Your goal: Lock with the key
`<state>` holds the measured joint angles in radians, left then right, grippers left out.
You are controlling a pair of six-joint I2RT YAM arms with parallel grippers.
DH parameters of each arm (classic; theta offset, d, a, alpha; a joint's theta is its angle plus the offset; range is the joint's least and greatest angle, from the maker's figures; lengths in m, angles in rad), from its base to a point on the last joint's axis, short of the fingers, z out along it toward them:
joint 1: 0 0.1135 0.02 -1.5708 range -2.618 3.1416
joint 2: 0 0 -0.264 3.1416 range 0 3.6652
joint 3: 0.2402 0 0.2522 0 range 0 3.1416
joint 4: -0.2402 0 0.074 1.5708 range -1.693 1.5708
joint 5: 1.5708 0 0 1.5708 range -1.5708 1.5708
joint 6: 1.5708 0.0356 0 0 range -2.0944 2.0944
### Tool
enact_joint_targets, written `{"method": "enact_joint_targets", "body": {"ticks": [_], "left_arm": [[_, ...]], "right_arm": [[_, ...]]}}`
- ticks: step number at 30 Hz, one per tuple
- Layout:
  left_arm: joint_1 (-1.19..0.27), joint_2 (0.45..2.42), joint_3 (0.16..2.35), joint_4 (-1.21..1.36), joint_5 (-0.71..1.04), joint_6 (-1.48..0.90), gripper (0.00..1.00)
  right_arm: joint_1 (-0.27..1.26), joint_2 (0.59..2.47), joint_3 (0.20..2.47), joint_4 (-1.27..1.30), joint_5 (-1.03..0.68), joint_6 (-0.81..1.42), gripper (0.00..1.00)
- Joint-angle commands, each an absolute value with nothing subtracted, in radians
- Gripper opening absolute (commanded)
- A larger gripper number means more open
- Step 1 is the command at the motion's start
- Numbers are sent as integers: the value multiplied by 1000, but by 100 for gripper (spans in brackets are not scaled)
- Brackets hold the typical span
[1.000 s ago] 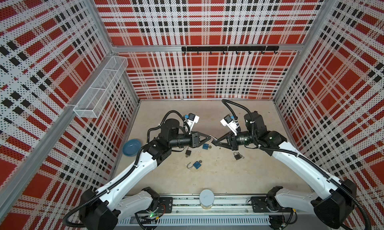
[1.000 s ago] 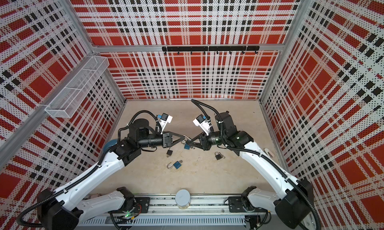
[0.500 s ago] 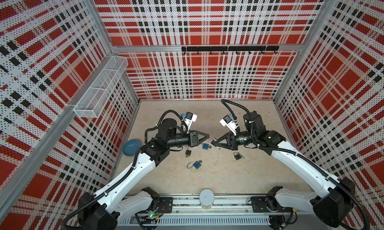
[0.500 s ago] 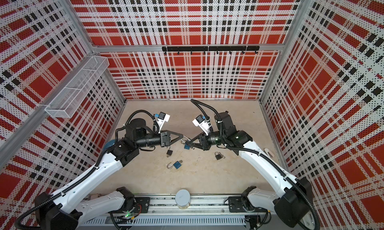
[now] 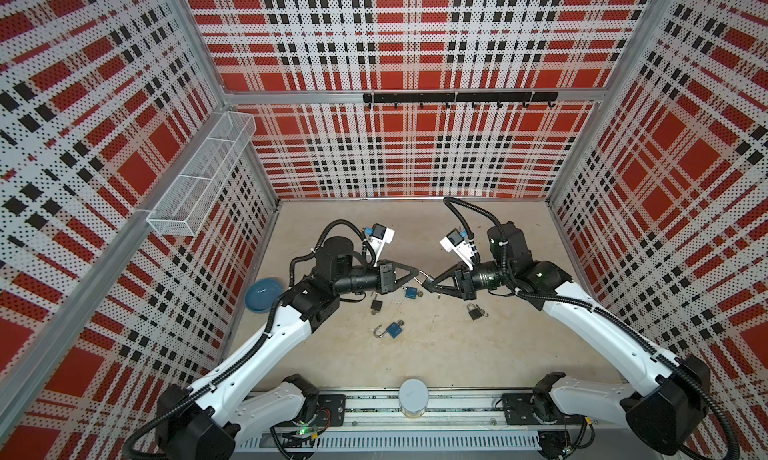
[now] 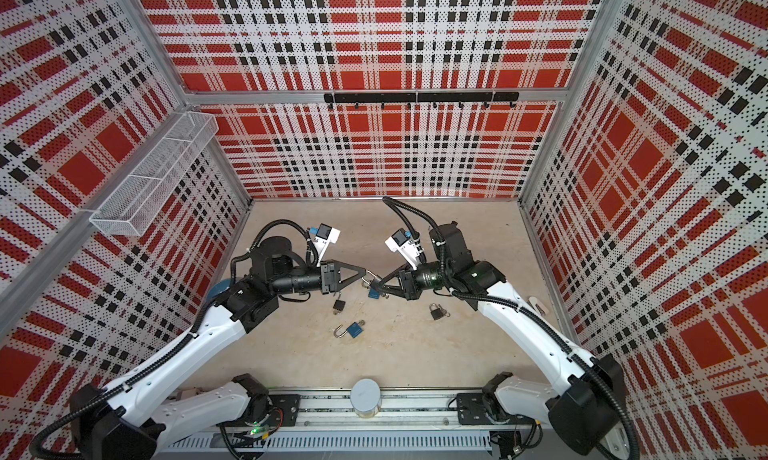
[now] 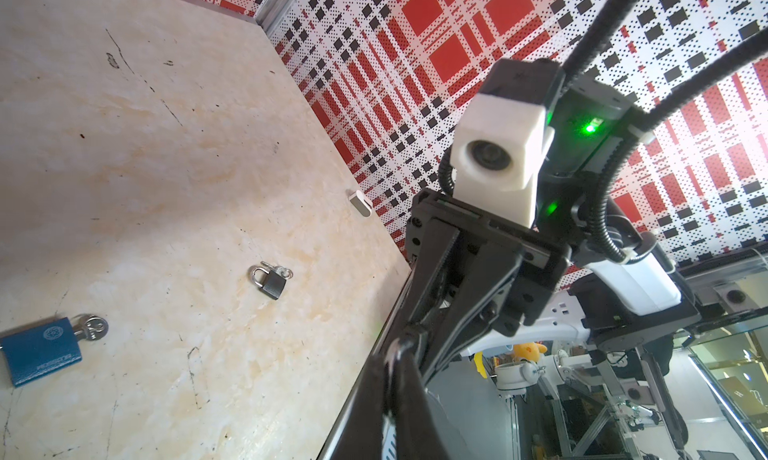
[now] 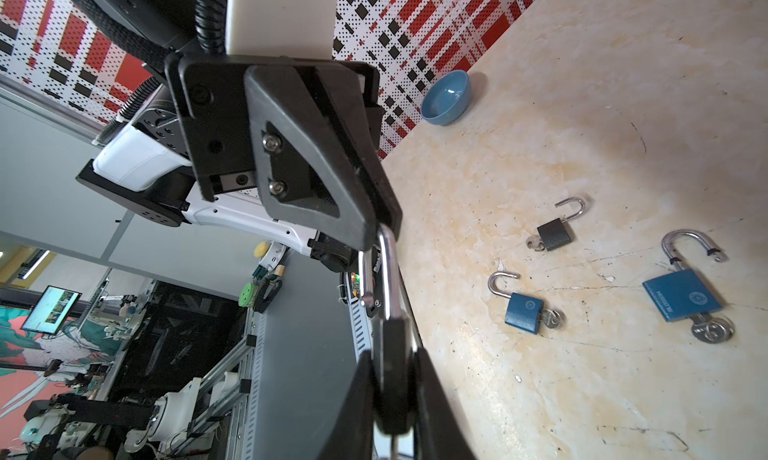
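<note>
My right gripper (image 8: pixel 391 379) is shut on the body of a small black padlock (image 8: pixel 390 345), held above the table. Its silver shackle (image 8: pixel 388 266) points at my left gripper (image 5: pixel 419 275) and looks open, with one leg ending free. The left gripper is shut on the bend of that shackle, and a sliver of metal shows between the pinched fingers (image 7: pixel 409 379). In both top views the two grippers meet tip to tip over the table's middle, right gripper (image 6: pixel 377 285) against left gripper (image 6: pixel 370 275). The key of this held padlock is hidden.
Loose padlocks with keys in them lie on the table: a small blue one (image 5: pixel 410 293), a black one (image 5: pixel 376 305), an open blue one (image 5: pixel 392 330) and a black one (image 5: pixel 474 311). A blue bowl (image 5: pixel 263 293) sits by the left wall and a white cylinder (image 5: pixel 412 397) at the front rail.
The left gripper has drawn back a little to the left and closed its jaws on the shackle. The right arm and its padlock have stayed put.
</note>
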<state>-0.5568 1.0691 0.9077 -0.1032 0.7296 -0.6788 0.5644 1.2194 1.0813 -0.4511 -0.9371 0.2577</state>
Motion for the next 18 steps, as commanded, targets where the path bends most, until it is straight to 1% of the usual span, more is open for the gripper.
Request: {"method": "enact_joint_targets", "body": {"ticks": [1,7,15,18], "left_arm": [[-547,1073,890,-78,743,-665,0],[-537,1063,870,-78,720,-637,0],[-535,1060,856,-66,707,-619,0],[-535,1059,847,-57,703,-621,0]], "right_arm": [[563,1212,1097,-351,-1012,291,0],[562,1197,1078,-262,-1081,381,0],[564,1178,1058,-192,-1120,440,0],[564,1172,1038,-117,-1127,516,0]]}}
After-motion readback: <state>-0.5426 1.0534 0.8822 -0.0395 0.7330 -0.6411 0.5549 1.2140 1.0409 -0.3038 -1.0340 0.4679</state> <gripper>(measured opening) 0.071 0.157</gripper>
